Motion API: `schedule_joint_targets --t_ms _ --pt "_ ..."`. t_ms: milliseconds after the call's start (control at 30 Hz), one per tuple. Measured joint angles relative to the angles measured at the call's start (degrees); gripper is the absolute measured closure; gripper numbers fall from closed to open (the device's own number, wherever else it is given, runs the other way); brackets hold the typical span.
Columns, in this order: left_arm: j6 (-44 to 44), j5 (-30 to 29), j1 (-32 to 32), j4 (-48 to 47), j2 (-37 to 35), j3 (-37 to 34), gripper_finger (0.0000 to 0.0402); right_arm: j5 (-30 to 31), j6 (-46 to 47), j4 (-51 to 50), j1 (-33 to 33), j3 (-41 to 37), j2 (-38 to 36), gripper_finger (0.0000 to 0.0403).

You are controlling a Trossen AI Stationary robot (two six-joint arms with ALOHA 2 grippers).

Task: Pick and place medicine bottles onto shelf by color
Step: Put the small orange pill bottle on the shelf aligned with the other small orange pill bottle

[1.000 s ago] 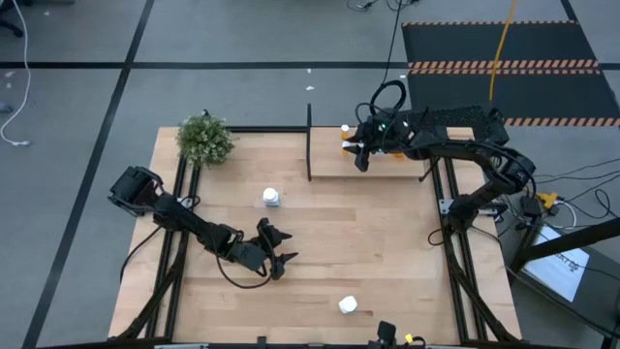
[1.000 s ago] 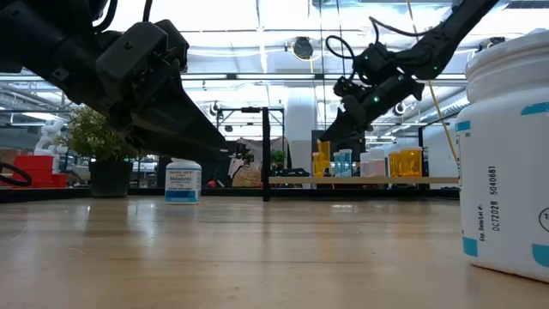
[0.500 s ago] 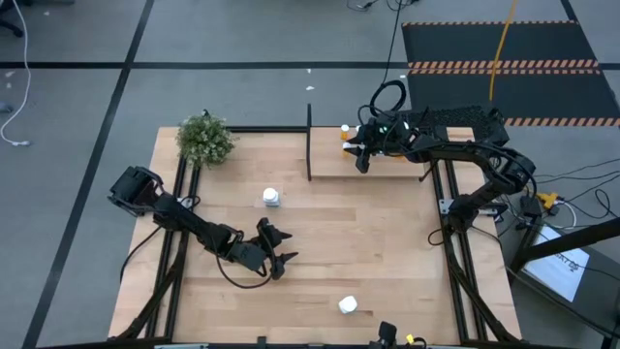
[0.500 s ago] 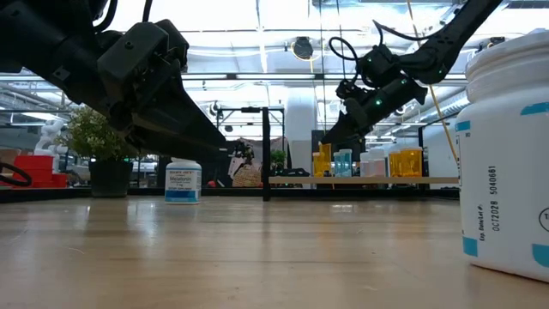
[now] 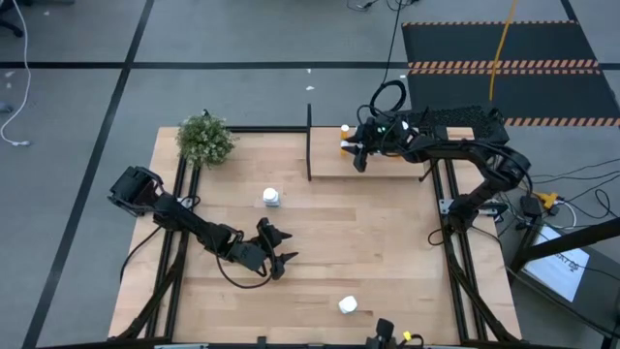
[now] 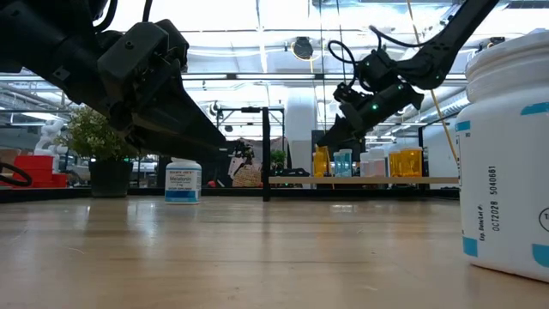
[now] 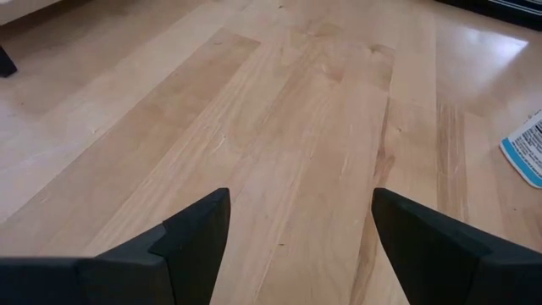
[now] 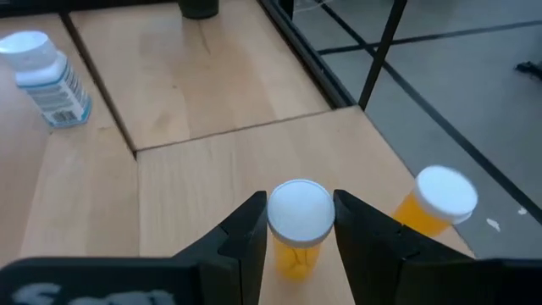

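My right gripper [image 8: 298,222] is over the left end of the light wooden shelf [image 5: 407,163], shut on an upright orange bottle with a white cap [image 8: 298,212]. A second orange bottle [image 8: 436,202] stands on the shelf just beyond it. In the low view, orange, pale-blue and white bottles [image 6: 343,161] stand in a row on the shelf. Two white bottles stand on the tabletop, one mid-table [image 5: 271,198] and one near the near edge [image 5: 348,305]. My left gripper [image 5: 278,254] waits open, low over the table's left-centre, touching nothing. My right gripper pinches the orange bottle by its white cap [image 8: 298,196], one finger [image 8: 246,233] on each side. The fingers come slanting down from the table's right. The bottle is upright; in the low view its base [image 6: 322,174] seems to be on the shelf board.
A thin black post [image 5: 309,141] rises at the shelf's left corner, close to my right gripper. A green bushy plant [image 5: 205,139] stands at the far-left corner of the table. The big white bottle [image 6: 506,154] fills the low view's right side. Bare wood lies mid-table.
My right arm's wrist has sunk and shifted slightly over the shelf's left end, while its fingertips have stayed at the orange bottle. The bottles have kept their places.
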Motion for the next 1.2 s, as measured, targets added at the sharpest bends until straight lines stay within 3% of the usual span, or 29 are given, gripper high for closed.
schedule_joint_targets --t_ms 833,1200 --pt "0.7 0.0 0.0 0.0 0.0 0.0 0.0117 -0.3 0.7 1.2 -1.1 0.1 2.4 0.028" --pt "0.6 0.0 0.0 0.0 0.0 0.0 0.0117 -0.1 1.4 1.1 -1.1 0.1 2.3 0.024"
